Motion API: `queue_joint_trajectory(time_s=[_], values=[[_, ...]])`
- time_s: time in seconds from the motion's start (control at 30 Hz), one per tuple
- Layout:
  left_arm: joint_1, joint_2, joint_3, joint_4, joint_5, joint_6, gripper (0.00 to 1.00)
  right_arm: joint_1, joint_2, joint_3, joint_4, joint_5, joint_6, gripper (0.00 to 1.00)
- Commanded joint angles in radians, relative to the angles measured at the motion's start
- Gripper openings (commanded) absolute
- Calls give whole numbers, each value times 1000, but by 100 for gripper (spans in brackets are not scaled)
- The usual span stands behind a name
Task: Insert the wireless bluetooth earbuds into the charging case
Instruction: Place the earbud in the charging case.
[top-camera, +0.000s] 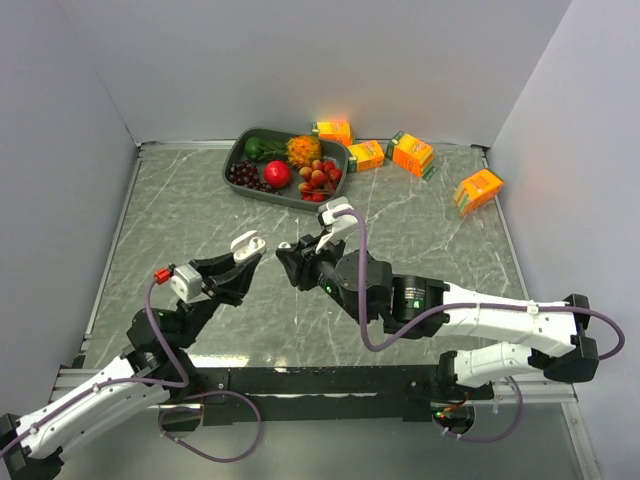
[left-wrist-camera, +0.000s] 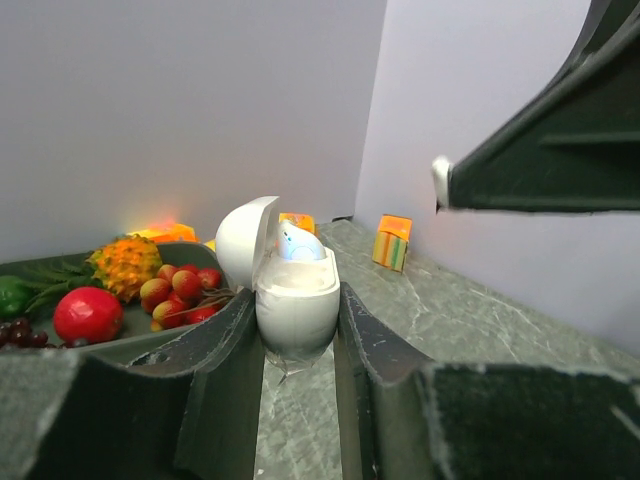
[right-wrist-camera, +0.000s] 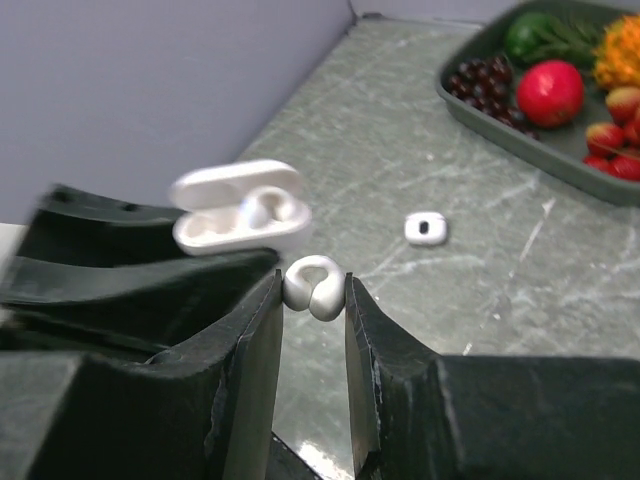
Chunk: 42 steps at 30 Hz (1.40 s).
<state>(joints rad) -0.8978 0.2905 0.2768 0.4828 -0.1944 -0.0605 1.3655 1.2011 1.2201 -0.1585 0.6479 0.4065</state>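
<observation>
My left gripper (top-camera: 243, 260) is shut on the lower half of a white charging case (top-camera: 247, 243) and holds it above the table with its lid open. In the left wrist view the case (left-wrist-camera: 296, 298) sits between the fingers, and a white earbud (left-wrist-camera: 298, 243) with a bluish glow rests in it. My right gripper (top-camera: 287, 253) is shut on a rounded white earbud (right-wrist-camera: 316, 287), just right of the case (right-wrist-camera: 240, 218) and slightly above its rim. Another small white earbud-like piece (right-wrist-camera: 427, 228) lies on the table beyond.
A dark tray (top-camera: 232, 166) of fruit stands at the back middle. Several orange cartons (top-camera: 412, 153) lie at the back right, one nearer the right wall (top-camera: 477, 190). The two grippers are close together over the table's middle.
</observation>
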Motion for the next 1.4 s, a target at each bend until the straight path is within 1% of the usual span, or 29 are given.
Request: queue_joint_trajectory(time_s=[0.0,0.17,0.43,0.53,1.1,1.37], values=[[-1,44,16,134,43,25,1,29,-2,76,112,26,-95,11],[-3,84,35,120,30,36,1,43,34,119,111,3,-97,11],[-1,104,58,103,35,37,1,44,146,229,48,-19,-77,11],[-3,95,58,96,38,33,1,46,185,280,-2,-22,-58,11],[-1,67,67,59,27,19,1,44,259,344,-101,-60,-5,11],[-1,72,79,53,33,10,1,43,295,404,-190,-44,32,10]])
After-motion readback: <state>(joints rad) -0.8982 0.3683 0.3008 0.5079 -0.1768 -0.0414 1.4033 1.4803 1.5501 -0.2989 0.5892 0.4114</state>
